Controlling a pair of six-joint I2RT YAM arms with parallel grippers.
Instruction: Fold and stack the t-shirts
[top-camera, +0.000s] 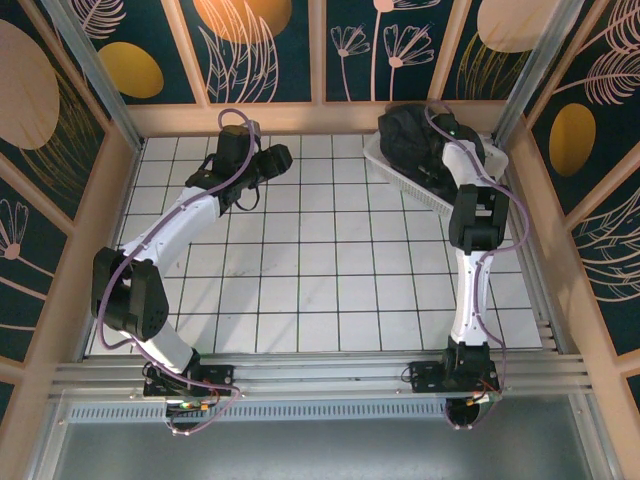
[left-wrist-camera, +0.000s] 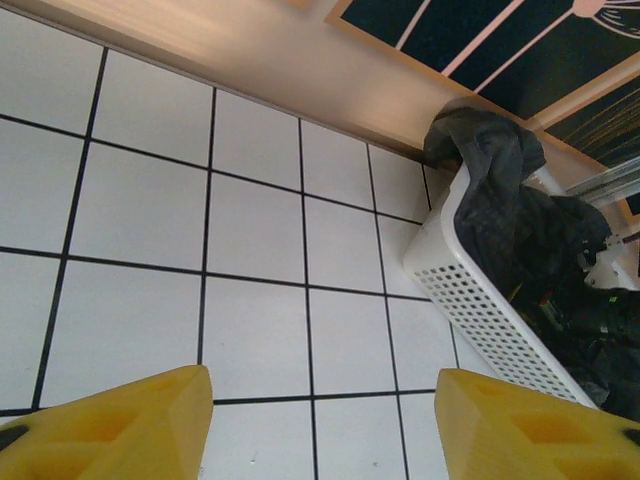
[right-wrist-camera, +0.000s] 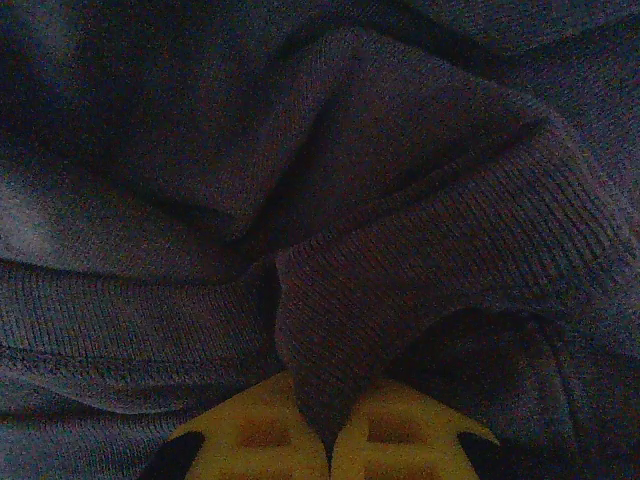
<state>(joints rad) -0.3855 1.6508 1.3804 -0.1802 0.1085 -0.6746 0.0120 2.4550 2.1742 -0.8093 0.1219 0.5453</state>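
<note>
One t-shirts (right-wrist-camera: 400, 260) fold pinched tight in right gripper (right-wrist-camera: 330, 445), inside basket (left-wrist-camera: 480, 300) (prob. to lift out). Left gripper (left-wrist-camera: 322, 405) left of basket: jaws apart, empty.

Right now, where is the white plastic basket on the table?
In the top view, the white basket sits diagonally in the far right corner of the tiled table, heaped with dark t-shirts. The left wrist view shows it at the right.

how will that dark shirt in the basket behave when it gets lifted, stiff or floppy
Probably floppy: the shirt bunches into soft folds where the right jaws pinch it. Likely light, judging by the thin knit. It may drag on the basket rim, since fabric drapes over it.
</note>
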